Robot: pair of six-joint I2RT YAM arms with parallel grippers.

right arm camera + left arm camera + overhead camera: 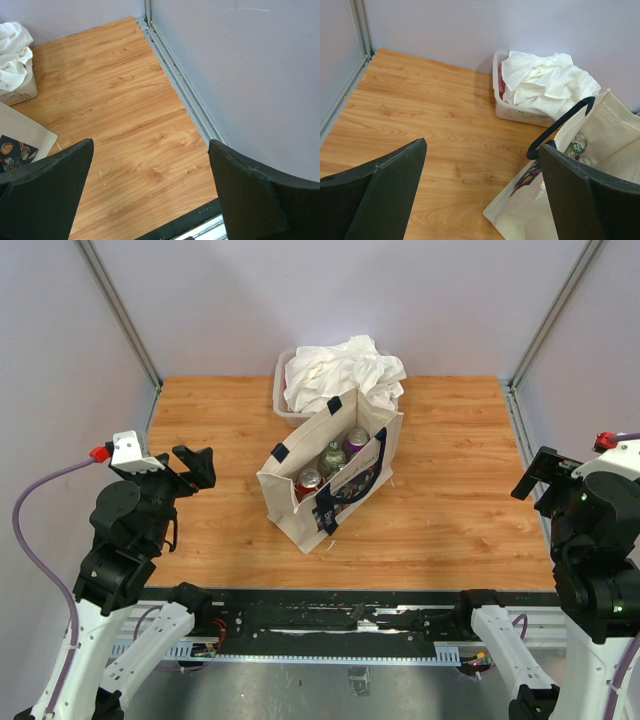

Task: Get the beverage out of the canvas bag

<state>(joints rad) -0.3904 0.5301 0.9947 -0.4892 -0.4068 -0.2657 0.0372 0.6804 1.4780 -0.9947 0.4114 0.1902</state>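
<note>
Top external view: a cream bag (318, 502) with navy handles stands upright and open in the middle of a wooden worktop (450, 500). The bag's dark print faces the near right. Three drinks stand in a row inside it: a red can (308, 480) nearest, a pale green bottle (332, 457) in the middle, and a purple can (356, 441) at the back. Just behind the bag sits a white tub (281, 400) heaped with crumpled white cloth (345, 370); I cannot tell whether tub and bag touch.

The left end effector (198, 468) hovers above the worktop's left edge, well apart from the bag. The right end effector (540, 472) hangs by the right edge, also well apart.

Left wrist view: the two dark fingers (385, 195) are spread wide with nothing between them. Bare wood lies below, and the bag's open mouth and one handle show beside the right finger.

Right wrist view: the fingers here are also spread wide and hold nothing. They are over bare wood near the right wall, and a corner of the bag shows at the left edge of the view.
</note>
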